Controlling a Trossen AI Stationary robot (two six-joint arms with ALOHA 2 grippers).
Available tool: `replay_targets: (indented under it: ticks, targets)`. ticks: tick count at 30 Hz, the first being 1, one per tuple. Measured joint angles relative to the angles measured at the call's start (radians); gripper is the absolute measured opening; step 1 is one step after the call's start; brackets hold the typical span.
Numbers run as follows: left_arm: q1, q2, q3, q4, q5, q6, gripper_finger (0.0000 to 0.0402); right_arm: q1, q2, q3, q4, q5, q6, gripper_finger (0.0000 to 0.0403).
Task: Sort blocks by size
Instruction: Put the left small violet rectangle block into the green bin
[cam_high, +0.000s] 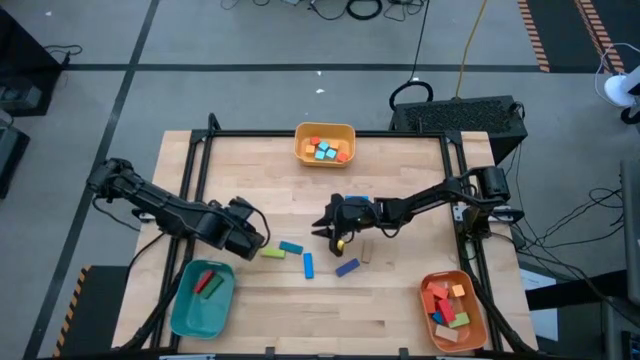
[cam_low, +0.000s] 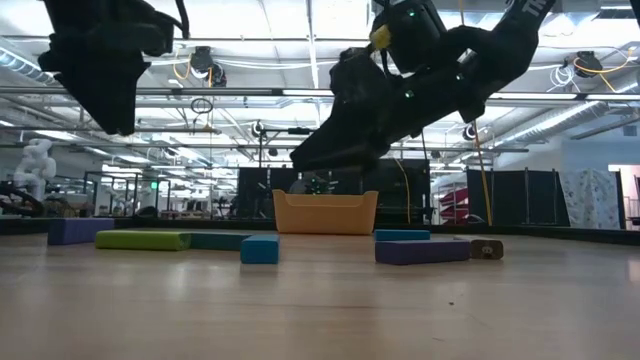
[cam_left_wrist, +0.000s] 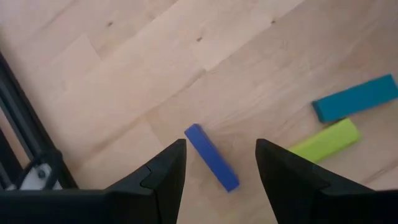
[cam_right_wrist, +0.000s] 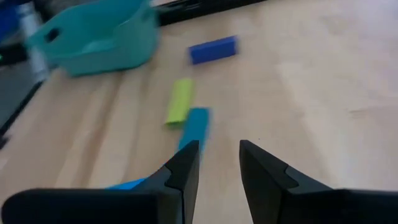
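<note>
high view: green bar (cam_high: 272, 253) lies crosswise, blue bar (cam_high: 308, 265) lengthwise.

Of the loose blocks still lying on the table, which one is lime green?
The lime green block, a loose piece close to the left hand; the neighbouring bars are teal and blue, and the rest are purple, tan or blue.

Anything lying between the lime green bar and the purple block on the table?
Yes: in the high view, a teal bar and a blue bar lie between the lime green bar and purple block.
</note>
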Motion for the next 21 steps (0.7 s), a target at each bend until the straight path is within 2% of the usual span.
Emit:
replay_targets:
  ticks: [5, 14, 21]
  targets:
    - [0.013, 0.000, 0.000, 0.000, 0.020, -0.146, 0.0193, 0.004, 0.000, 0.000, -0.001, 0.150, 0.024, 0.0098]
    - [0.037, 0.031, -0.005, 0.000, 0.048, -0.289, 0.0193, 0.014, 0.000, 0.000, -0.034, 0.175, 0.014, 0.0098]
    - [0.051, 0.113, -0.011, 0.014, 0.074, -0.258, 0.0193, 0.006, 0.000, 0.000, -0.022, 0.176, -0.007, 0.0098]
